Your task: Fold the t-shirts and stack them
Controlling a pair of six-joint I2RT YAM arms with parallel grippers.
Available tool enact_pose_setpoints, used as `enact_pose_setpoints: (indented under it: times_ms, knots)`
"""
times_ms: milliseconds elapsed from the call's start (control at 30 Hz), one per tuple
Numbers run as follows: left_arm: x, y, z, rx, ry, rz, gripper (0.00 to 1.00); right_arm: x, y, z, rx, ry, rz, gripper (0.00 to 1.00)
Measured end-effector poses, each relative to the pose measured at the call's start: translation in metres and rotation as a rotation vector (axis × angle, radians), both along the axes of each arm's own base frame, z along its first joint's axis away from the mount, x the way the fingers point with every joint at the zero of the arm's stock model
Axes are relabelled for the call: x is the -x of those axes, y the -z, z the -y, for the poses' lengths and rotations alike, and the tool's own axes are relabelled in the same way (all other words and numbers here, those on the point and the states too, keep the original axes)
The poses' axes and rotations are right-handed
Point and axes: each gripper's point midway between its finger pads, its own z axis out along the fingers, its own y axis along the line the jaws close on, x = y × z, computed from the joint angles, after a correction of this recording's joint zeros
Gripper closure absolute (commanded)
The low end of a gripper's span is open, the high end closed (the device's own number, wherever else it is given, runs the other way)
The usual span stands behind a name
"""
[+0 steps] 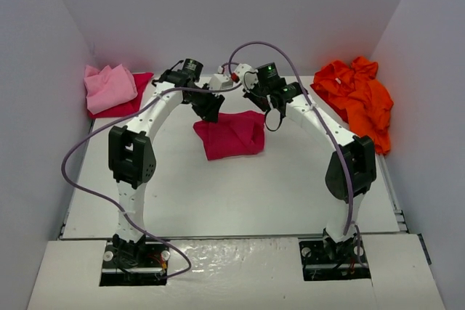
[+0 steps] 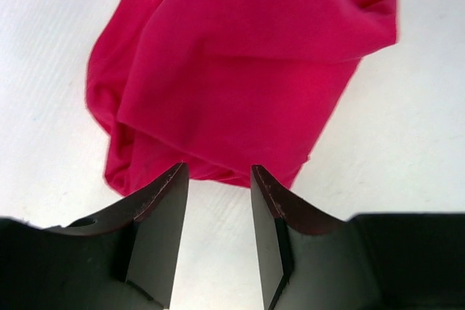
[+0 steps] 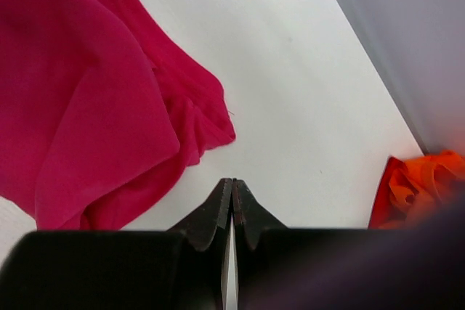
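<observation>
Top external view alone takes in the whole table (image 1: 218, 201) with both arms. A crimson t-shirt (image 1: 231, 136) is seen crumpled at the middle. A light pink t-shirt (image 1: 109, 86) is laid on a second crimson t-shirt (image 1: 139, 92) at the far left corner. An orange heap (image 1: 356, 96) is piled along the far right edge, and how many shirts it holds cannot be told. Two crimson shirts and one pink are thus counted.

Only in the wrist views can the jaws be read. The left gripper (image 2: 218, 172) is held spread, with nothing between its fingers and the middle shirt's edge just beyond the tips. The right gripper (image 3: 232, 183) is pressed together on nothing, beside that shirt's right edge.
</observation>
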Motion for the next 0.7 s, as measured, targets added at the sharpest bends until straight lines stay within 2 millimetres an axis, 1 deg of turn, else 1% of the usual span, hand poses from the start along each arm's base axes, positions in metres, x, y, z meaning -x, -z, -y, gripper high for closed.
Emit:
enact_pose_setpoints:
  times_ms: [33, 67, 100, 133, 167, 200, 233, 300, 367, 467, 567, 700]
  knots:
    - [0.003, -0.002, 0.002, 0.016, -0.004, -0.016, 0.66, 0.001, -0.004, 0.004, -0.018, 0.018, -0.003, 1.00]
    - [0.004, -0.003, 0.002, 0.029, -0.011, -0.033, 0.68, 0.000, -0.006, 0.012, -0.038, 0.042, -0.011, 1.00]
    - [0.006, -0.003, 0.002, 0.044, -0.019, -0.050, 0.70, -0.001, -0.007, 0.022, -0.056, 0.070, -0.023, 1.00]
    - [0.007, -0.005, 0.002, 0.067, -0.024, -0.067, 0.73, -0.002, -0.005, 0.037, -0.069, 0.111, -0.049, 1.00]
    - [0.007, -0.008, 0.002, 0.093, -0.027, -0.081, 0.76, -0.001, 0.000, 0.050, -0.073, 0.143, -0.077, 1.00]
    - [0.008, -0.013, 0.003, 0.118, -0.031, -0.093, 0.79, 0.002, 0.008, 0.064, -0.073, 0.180, -0.108, 1.00]
    - [0.007, -0.016, 0.003, 0.139, -0.036, -0.100, 0.81, 0.006, 0.017, 0.076, -0.066, 0.212, -0.143, 1.00]
    - [0.006, -0.020, 0.005, 0.172, -0.044, -0.119, 0.81, 0.019, 0.036, 0.091, -0.052, 0.249, -0.216, 1.00]
    - [0.007, -0.018, 0.008, 0.196, -0.049, -0.149, 0.82, 0.032, 0.050, 0.090, -0.052, 0.238, -0.277, 1.00]
    - [0.007, -0.006, 0.017, 0.232, -0.058, -0.217, 0.84, 0.048, 0.063, 0.078, -0.070, 0.195, -0.343, 1.00]
    - [0.010, 0.012, 0.026, 0.261, -0.072, -0.299, 0.86, 0.058, 0.066, 0.061, -0.102, 0.143, -0.381, 1.00]
    - [0.023, 0.031, 0.032, 0.298, -0.089, -0.415, 0.87, 0.066, 0.058, 0.033, -0.197, 0.046, -0.421, 1.00]
